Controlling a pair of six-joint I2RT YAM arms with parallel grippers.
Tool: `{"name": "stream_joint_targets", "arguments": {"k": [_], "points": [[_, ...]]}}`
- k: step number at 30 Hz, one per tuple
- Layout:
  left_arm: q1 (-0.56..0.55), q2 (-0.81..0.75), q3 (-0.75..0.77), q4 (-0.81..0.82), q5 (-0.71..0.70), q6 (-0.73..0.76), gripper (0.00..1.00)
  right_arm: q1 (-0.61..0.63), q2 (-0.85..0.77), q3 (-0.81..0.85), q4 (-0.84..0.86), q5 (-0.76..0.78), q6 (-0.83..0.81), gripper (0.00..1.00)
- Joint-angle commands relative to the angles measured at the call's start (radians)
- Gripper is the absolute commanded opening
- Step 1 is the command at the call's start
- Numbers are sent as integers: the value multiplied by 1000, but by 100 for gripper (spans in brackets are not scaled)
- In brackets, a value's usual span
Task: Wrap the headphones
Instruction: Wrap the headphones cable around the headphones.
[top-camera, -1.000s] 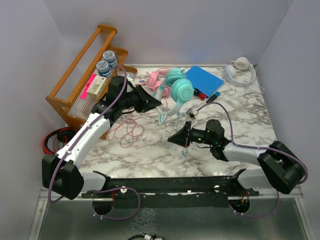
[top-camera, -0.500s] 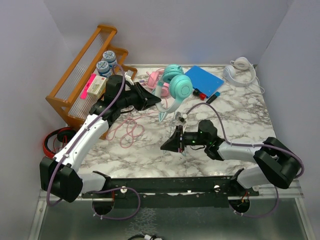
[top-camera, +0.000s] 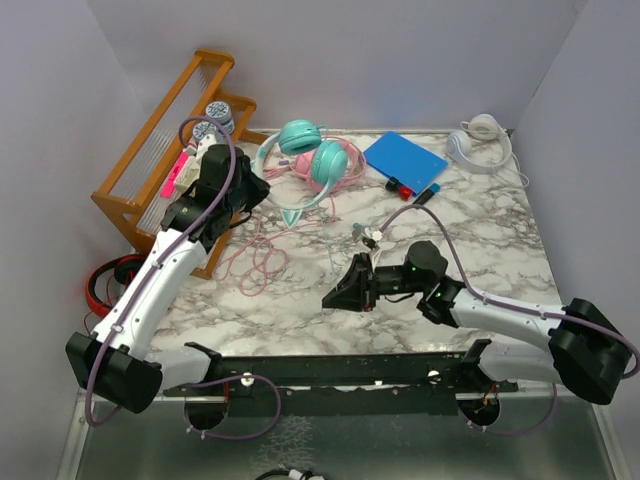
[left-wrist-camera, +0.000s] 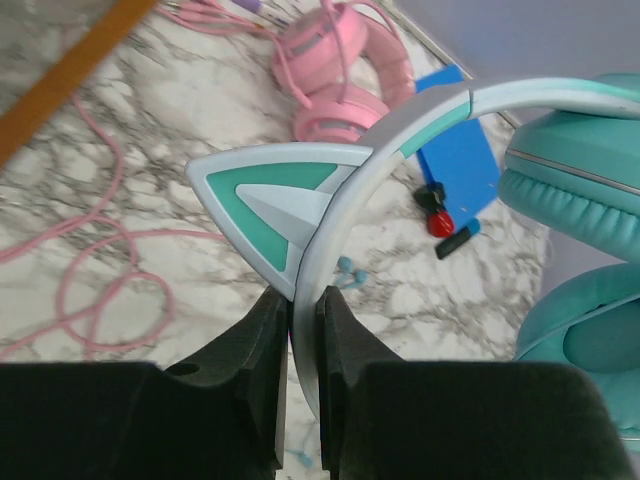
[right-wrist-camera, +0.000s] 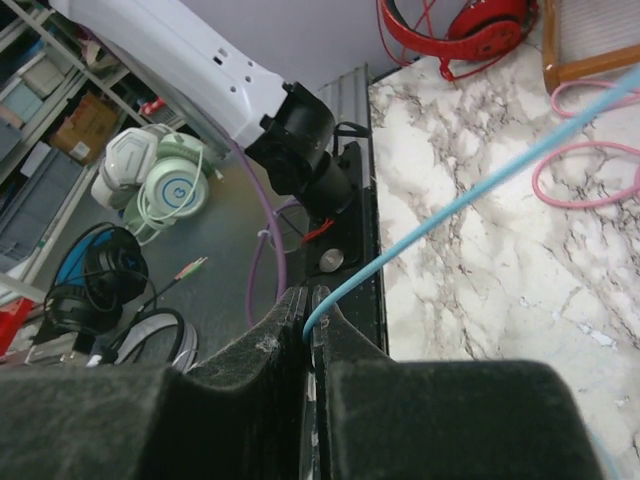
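Note:
The teal headphones (top-camera: 308, 152) with a cat-ear headband (left-wrist-camera: 400, 140) hang above the back of the table. My left gripper (left-wrist-camera: 303, 305) is shut on the headband just below one cat ear (left-wrist-camera: 268, 195). Its teal cable (right-wrist-camera: 480, 180) runs taut across the marble into my right gripper (right-wrist-camera: 310, 315), which is shut on it near the table's front edge (top-camera: 332, 296). The pink headphones (top-camera: 350, 165) lie behind the teal pair, and their long pink cable (top-camera: 255, 262) is looped on the table. The white headphones (top-camera: 478, 140) rest at the back right.
An orange wooden rack (top-camera: 160, 150) with small items stands at the back left. A blue flat case (top-camera: 403, 155) lies at the back centre. Red-and-black headphones (top-camera: 105, 280) lie off the table's left edge. Other headphones (right-wrist-camera: 150, 180) lie on the floor beyond the front.
My left gripper has carried the teal headphones left and towards the back. My right gripper has slid left along the cable and up towards the front edge.

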Motion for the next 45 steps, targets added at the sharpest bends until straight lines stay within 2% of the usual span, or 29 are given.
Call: {"name": "stream_joint_targets", "arguments": {"k": [1, 5, 12, 19, 23, 25, 27, 29, 34, 41, 45], "points": [[3, -50, 33, -36, -247, 120, 12, 8, -51, 87, -100, -57, -5, 14], [3, -63, 3, -36, -281, 230, 9, 9, -86, 179, -235, 53, 0, 9], [-21, -62, -40, -39, -294, 366, 4, 8, -104, 372, -498, 214, -143, 4], [-140, -40, -71, -80, -504, 523, 4, 8, -39, 420, -603, 421, -238, 1], [-224, -21, -94, -90, -537, 648, 3, 9, 24, 489, -721, 537, -330, 1], [-240, -18, -103, -97, -506, 727, 2, 9, 39, 522, -784, 587, -392, 1], [-244, -32, -116, -105, -414, 823, 2, 9, 43, 545, -825, 657, -448, 1], [-247, -50, -126, -105, -380, 862, 3, 8, 42, 555, -849, 751, -492, 1], [-248, -69, -121, -119, -316, 908, 5, 9, 39, 561, -870, 846, -581, 1], [-250, -84, -85, -162, -23, 943, 5, 9, 80, 586, -870, 954, -606, 1], [-255, -80, -85, -185, 11, 944, 6, 9, 95, 599, -840, 1021, -614, 6]]}}
